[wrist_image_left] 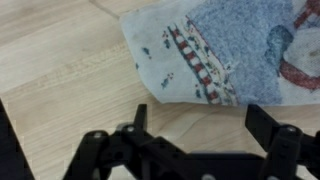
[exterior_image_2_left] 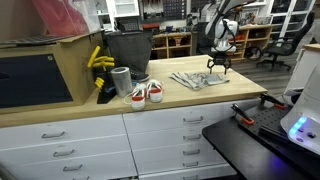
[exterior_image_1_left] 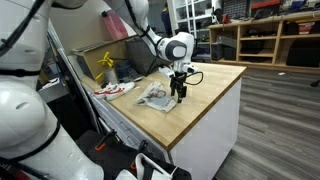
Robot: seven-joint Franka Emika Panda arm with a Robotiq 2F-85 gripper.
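Note:
A patterned cloth (wrist_image_left: pixel 230 50) in grey-blue and white with red and dark markings lies rumpled on the wooden countertop (wrist_image_left: pixel 60 70). It also shows in both exterior views (exterior_image_1_left: pixel 155 96) (exterior_image_2_left: pixel 197 79). My gripper (wrist_image_left: pixel 200 125) is open and empty, its two black fingers spread just above the bare wood beside the cloth's near edge. In the exterior views the gripper (exterior_image_1_left: pixel 179 92) (exterior_image_2_left: pixel 217 66) points down at the cloth's end nearest the counter edge.
A pair of red and white shoes (exterior_image_2_left: pixel 146 93) (exterior_image_1_left: pixel 113 89) sits on the counter. A grey cup (exterior_image_2_left: pixel 121 80), a dark bin (exterior_image_2_left: pixel 127 47) and yellow objects (exterior_image_2_left: pixel 99 58) stand near them. White drawers (exterior_image_2_left: pixel 160 130) lie below. Shelving stands behind.

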